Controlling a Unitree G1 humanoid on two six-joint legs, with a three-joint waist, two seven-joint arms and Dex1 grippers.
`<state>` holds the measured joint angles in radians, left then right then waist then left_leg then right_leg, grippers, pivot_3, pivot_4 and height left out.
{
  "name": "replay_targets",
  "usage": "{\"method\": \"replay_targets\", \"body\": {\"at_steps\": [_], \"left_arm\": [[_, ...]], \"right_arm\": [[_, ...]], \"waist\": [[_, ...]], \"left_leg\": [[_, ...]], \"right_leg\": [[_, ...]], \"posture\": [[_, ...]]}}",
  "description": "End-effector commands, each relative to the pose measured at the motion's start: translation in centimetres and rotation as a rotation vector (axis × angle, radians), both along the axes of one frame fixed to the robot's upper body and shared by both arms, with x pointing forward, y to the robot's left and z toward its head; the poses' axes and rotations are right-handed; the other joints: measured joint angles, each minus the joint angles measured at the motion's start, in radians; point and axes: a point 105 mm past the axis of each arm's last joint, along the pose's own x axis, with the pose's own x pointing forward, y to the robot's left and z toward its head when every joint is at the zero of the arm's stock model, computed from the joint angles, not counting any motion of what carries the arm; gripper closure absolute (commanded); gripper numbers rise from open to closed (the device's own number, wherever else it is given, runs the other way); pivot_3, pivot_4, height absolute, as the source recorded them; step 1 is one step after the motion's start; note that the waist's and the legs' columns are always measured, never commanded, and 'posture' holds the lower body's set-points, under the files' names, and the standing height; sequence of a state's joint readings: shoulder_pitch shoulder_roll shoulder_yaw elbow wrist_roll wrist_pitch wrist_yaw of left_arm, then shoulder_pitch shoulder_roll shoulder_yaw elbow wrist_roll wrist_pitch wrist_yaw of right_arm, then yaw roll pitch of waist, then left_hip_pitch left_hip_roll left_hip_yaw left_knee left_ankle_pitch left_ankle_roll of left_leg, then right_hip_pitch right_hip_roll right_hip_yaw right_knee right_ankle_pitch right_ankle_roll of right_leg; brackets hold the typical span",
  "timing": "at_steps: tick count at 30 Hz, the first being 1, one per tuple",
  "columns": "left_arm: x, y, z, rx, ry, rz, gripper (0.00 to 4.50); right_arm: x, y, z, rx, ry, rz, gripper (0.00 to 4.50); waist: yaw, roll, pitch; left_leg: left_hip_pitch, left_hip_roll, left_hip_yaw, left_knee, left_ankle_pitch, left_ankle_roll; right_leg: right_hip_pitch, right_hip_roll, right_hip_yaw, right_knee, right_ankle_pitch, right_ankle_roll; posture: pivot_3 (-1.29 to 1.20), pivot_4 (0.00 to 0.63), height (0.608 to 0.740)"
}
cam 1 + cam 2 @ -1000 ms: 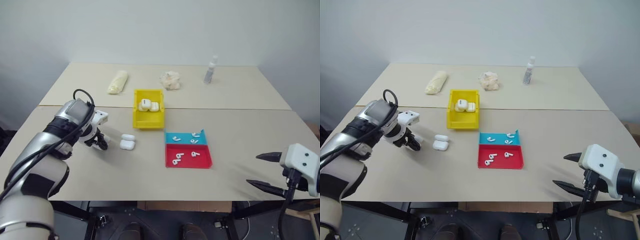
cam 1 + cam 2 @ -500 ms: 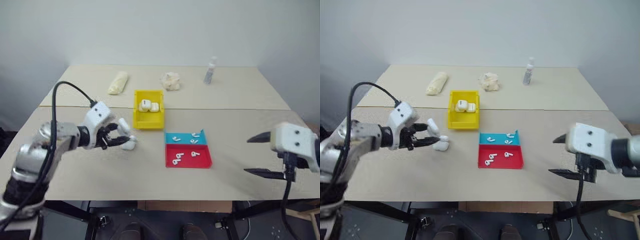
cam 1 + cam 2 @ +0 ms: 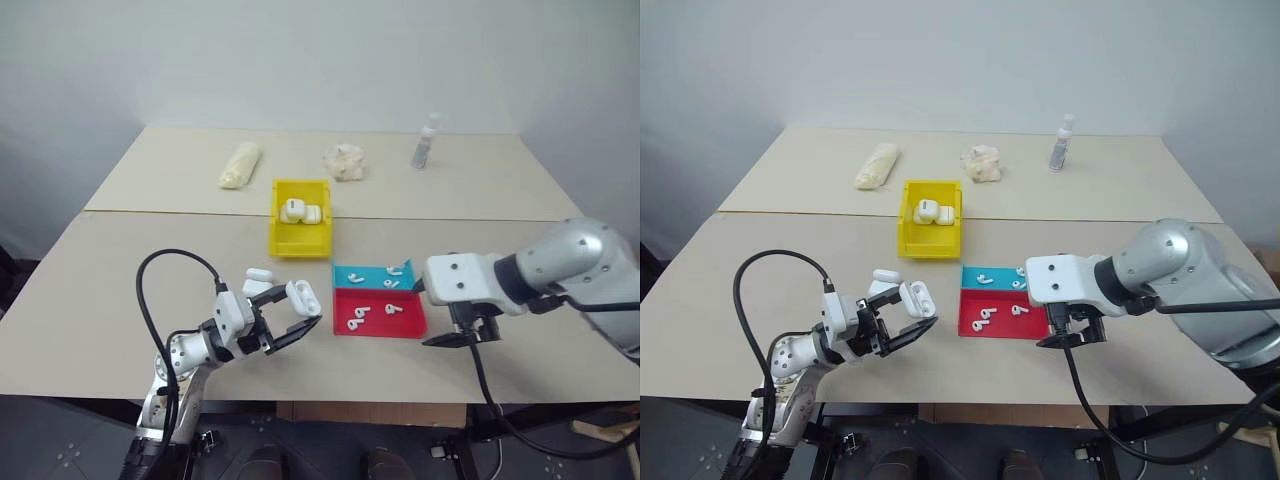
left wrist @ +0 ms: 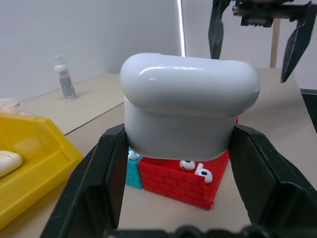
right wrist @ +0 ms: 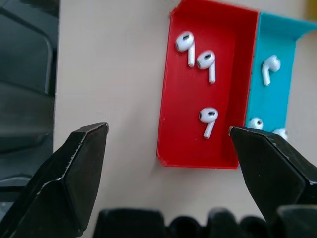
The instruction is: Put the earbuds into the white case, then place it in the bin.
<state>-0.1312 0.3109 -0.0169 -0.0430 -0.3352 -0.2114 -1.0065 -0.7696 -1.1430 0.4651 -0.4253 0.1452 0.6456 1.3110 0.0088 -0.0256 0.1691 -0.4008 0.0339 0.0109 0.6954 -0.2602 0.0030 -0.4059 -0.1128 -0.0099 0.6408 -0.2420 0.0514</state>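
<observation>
Glossy white rounded plastic earbud case [image 3: 303,296] has been lifted from the tabletop and carried toward the shallow red and teal tray [image 3: 377,320], pinched between the left gripper's [image 3: 290,322] closed black fingers. That suggests loading comes next. Tiny white earbuds [image 5: 205,116] lie in the tray. Meanwhile the right gripper [image 5: 173,163] has swung in over the tray's red half, tilted downward, fingers spread wide and empty. Beyond the tray, the bright yellow plastic bin [image 3: 299,241] holds other cases.
</observation>
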Motion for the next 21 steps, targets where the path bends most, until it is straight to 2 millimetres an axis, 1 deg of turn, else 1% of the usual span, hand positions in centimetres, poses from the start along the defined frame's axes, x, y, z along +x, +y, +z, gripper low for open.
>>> {"method": "replay_targets", "body": {"at_steps": [1,3,7,13,16,18,21], "left_arm": [[-0.2,-0.4,0.2,-0.019,-0.02,-0.001,1.76],[-0.1,-0.4,-0.3,-0.007,0.009,0.011,1.76],[-0.3,-0.8,-0.8,-0.009,0.061,0.023,1.76],[-0.4,-1.0,-1.1,-0.007,0.087,0.04,1.76],[-0.3,-1.1,-1.0,-0.006,0.087,0.049,1.76],[-0.2,-1.0,-0.9,-0.001,0.085,0.062,1.76],[0.1,-0.9,-0.5,0.0,0.083,0.082,1.76]], "right_arm": [[0.5,0.0,0.1,-0.068,-0.038,0.031,0.88],[0.9,0.4,-0.1,-0.081,-0.036,0.038,1.56],[2.5,1.0,-0.7,-0.111,-0.055,0.025,1.56],[4.0,1.6,-1.4,-0.131,-0.062,0.008,1.56],[4.5,1.8,-2.0,-0.154,-0.071,0.021,2.09],[4.9,1.8,-2.3,-0.18,-0.098,0.025,2.74],[5.1,2.1,-2.6,-0.183,-0.108,0.023,2.74]], "waist": [[0.0,0.0,0.0],[0.0,0.0,0.0],[-0.007,0.0,0.0],[-0.009,0.0,0.0],[-0.009,0.0,0.0],[-0.01,0.0,0.0],[-0.011,0.0,0.0]], "left_leg": [[0.0,0.0,0.0,0.0,0.0,0.0],[-0.001,0.0,0.0,0.0,0.0,0.0],[0.001,0.0,-0.001,0.0,0.0,0.0],[0.0,0.0,-0.001,-0.001,0.0,0.0],[0.0,0.0,-0.001,-0.001,0.0,0.0],[0.001,0.0,-0.001,0.0,0.0,0.0],[0.001,0.0,-0.001,-0.001,0.0,0.0]], "right_leg": [[0.0,0.0,0.0,0.0,0.0,0.0],[-0.001,0.0,0.0,0.0,0.0,0.0],[0.001,0.0,0.0,0.001,0.0,0.0],[0.0,0.0,0.0,0.0,0.0,0.0],[0.0,0.001,-0.001,0.001,0.0,0.0],[0.0,0.001,-0.001,0.001,0.0,0.0],[0.0,0.001,-0.001,0.001,0.0,0.0]], "posture": [[0.0,0.15,0.74],[0.0,0.15,0.74],[0.0,0.15,0.74],[0.0,0.15,0.74],[0.0,0.15,0.74],[0.0,0.15,0.74],[0.0,0.15,0.74]]}}
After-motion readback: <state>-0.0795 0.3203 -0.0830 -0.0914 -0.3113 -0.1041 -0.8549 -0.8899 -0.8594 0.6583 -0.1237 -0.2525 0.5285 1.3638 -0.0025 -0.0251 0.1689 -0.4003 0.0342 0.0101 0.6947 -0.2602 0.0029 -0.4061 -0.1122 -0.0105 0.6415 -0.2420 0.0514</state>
